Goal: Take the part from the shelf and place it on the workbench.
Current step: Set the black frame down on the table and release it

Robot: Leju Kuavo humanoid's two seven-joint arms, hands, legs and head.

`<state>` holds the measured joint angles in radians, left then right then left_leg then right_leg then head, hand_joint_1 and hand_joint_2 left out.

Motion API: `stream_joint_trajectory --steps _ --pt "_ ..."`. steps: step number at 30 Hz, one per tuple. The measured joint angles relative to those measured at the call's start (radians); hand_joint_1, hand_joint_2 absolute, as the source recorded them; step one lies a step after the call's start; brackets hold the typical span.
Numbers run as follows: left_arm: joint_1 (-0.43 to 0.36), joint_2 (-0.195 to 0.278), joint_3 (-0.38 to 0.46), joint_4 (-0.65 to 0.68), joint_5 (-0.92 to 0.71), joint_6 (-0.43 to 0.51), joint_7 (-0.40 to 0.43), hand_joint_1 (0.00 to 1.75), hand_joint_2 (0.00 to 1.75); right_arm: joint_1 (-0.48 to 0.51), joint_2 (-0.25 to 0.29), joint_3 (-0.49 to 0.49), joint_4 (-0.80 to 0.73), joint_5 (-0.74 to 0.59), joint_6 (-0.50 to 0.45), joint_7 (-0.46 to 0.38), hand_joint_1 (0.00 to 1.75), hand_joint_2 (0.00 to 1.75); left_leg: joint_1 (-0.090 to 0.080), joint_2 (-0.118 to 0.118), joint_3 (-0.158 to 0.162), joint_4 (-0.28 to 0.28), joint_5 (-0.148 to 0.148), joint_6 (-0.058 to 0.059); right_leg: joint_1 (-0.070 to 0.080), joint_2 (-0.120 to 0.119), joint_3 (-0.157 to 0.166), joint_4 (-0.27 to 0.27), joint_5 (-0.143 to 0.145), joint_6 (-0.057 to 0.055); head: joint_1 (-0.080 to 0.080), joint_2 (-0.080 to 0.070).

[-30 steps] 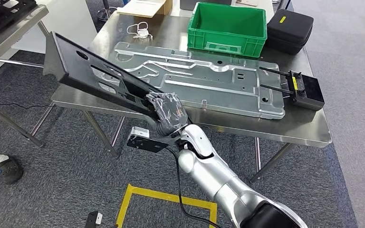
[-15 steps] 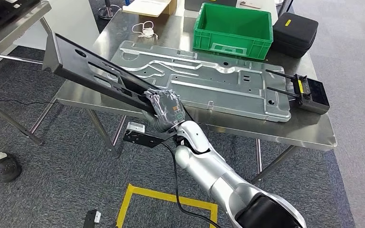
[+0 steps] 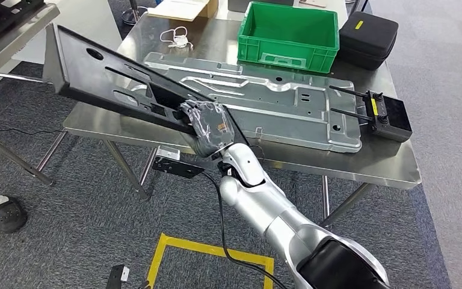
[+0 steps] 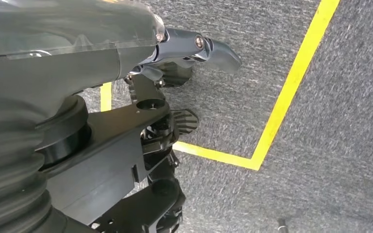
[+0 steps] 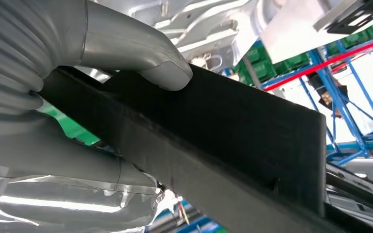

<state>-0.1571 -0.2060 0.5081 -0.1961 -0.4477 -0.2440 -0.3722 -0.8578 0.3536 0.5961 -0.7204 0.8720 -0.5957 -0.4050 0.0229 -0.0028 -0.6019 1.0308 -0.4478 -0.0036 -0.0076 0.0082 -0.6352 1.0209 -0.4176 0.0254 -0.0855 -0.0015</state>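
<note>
- Overhead, in the head view, the right hand (image 3: 207,125) gripped the near end of the long black part (image 3: 120,84), which was held in the air, tilted, its far end reaching out past the tabletop's (image 3: 391,162) left corner and its near end over the front edge.
- To do the step well, I judged the part should be levelled and carried further over the tabletop before lowering, since its far end hung beyond the corner.
- Open room was scarce: the big silver metal panel (image 3: 277,102) covered most of the surface, the green bin (image 3: 289,36) stood behind it, the black controller (image 3: 388,114) lay at the right. A bare strip ran along the front edge and left side; setting the part on the panel looked the likelier option.
- From the left wrist view, the left hand (image 4: 175,53) hung over grey carpet with yellow floor tape (image 4: 291,82); its fingers (image 4: 213,48) held nothing, though whether they were spread or curled I could not tell.
- From the right wrist view, the thumb (image 5: 150,63) pressed on the part's flat face, the fingers clamped beneath, so the grasp sat right at one end; a slow move would limit swing at the free end.
</note>
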Motion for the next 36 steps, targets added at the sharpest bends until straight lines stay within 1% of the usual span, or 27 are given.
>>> stream_joint_trajectory --steps 3,8,12,15,20,24,28,31,36 --pt "-0.003 -0.002 0.000 0.000 -0.007 -0.005 0.002 0.00 1.75 -0.041 0.005 0.031 0.000 -0.009 0.014 0.067 1.75 1.75 0.000 0.000 0.000 0.000 0.001 -0.001 0.000 0.000 0.000 0.000 0.001 -0.001 0.000 0.000" --pt "-0.005 -0.009 0.000 0.000 -0.012 -0.005 -0.004 0.00 1.75 -0.130 0.007 0.152 0.001 -0.026 0.011 0.198 1.75 1.75 0.000 0.000 0.000 0.000 0.002 -0.002 0.000 0.000 0.000 0.000 0.002 -0.003 0.000 0.000" --pt "-0.003 -0.015 0.000 0.000 -0.012 -0.001 -0.010 0.00 1.75 -0.194 0.007 0.244 0.014 0.015 0.006 0.291 1.75 1.75 0.000 0.000 0.000 0.000 0.002 -0.002 0.000 0.000 0.000 0.000 0.002 -0.003 0.000 0.000" --pt "-0.001 -0.018 0.000 0.000 -0.012 0.003 -0.014 0.00 1.75 -0.230 0.007 0.296 0.027 0.037 0.008 0.331 1.75 1.75 0.000 0.000 0.000 0.000 0.002 -0.002 0.000 0.000 0.000 0.000 0.002 -0.003 0.000 0.000" --pt "0.019 -0.021 0.000 0.000 -0.014 0.022 -0.025 0.00 1.75 -0.286 0.007 0.373 0.066 0.084 0.045 0.442 1.75 1.75 0.000 0.000 0.000 0.000 0.002 -0.002 0.000 0.000 0.000 0.000 0.002 -0.003 0.000 0.000" --pt "0.055 -0.021 0.008 0.000 -0.005 0.046 -0.028 0.00 1.75 -0.307 0.006 0.424 0.118 0.104 0.052 0.502 1.75 1.75 0.000 0.000 0.000 0.000 0.002 -0.002 0.000 0.000 0.000 0.000 0.002 -0.003 0.000 0.000" --pt "0.084 -0.017 0.028 0.000 0.015 0.063 -0.020 0.00 1.75 -0.310 0.005 0.469 0.168 0.117 0.063 0.532 1.75 1.75 0.000 0.000 0.000 0.000 0.002 -0.002 0.000 0.000 -0.001 0.000 0.002 -0.003 0.000 0.000" --pt "0.092 -0.015 0.044 0.000 0.028 0.072 -0.012 0.00 1.75 -0.310 0.005 0.500 0.198 0.129 0.081 0.559 1.75 1.75 0.000 0.000 0.000 0.000 0.002 -0.002 0.000 0.000 -0.001 0.000 0.002 -0.003 0.000 0.000" --pt "0.098 -0.015 0.066 0.000 0.040 0.080 -0.013 0.00 1.75 -0.309 0.005 0.537 0.242 0.148 0.118 0.626 1.75 1.75 0.000 0.000 0.000 0.000 0.002 -0.002 0.000 0.000 0.000 0.000 0.002 -0.003 0.000 0.000"
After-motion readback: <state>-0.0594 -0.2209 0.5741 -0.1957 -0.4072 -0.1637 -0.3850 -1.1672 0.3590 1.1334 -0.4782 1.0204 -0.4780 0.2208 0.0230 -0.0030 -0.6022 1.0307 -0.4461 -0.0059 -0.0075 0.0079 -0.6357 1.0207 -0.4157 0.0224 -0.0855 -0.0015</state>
